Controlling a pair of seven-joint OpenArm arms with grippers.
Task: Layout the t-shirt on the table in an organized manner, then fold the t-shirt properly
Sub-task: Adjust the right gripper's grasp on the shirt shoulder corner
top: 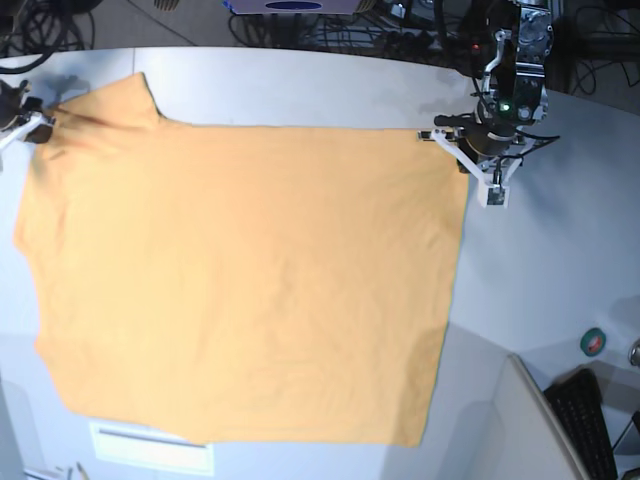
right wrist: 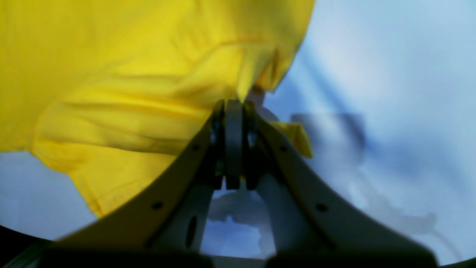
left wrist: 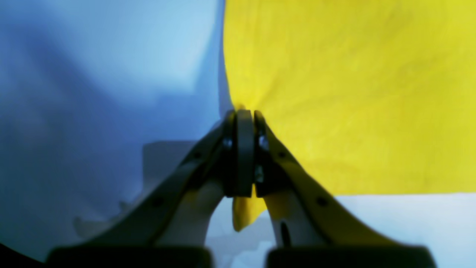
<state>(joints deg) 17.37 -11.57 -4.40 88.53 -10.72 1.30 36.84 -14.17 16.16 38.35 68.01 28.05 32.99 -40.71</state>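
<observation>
The orange-yellow t-shirt [top: 250, 280] lies spread wide and mostly flat over the off-white table [top: 540, 260]. My left gripper [top: 434, 130] is at the shirt's far right corner and shut on the cloth. In the left wrist view the left gripper [left wrist: 243, 111] pinches the edge of the t-shirt [left wrist: 353, 93], and a small flap hangs below the jaws over the table [left wrist: 93, 56]. My right gripper [top: 38, 122] is at the far left corner. There the right gripper [right wrist: 234, 102] is shut on a bunched, wrinkled part of the t-shirt [right wrist: 111, 74] above the table [right wrist: 390, 74].
A small green round object [top: 594, 341] and a black keyboard [top: 585, 420] sit at the right front. A white label [top: 150, 448] lies at the front edge under the shirt's hem. Cables [top: 330, 25] run behind the table's far edge.
</observation>
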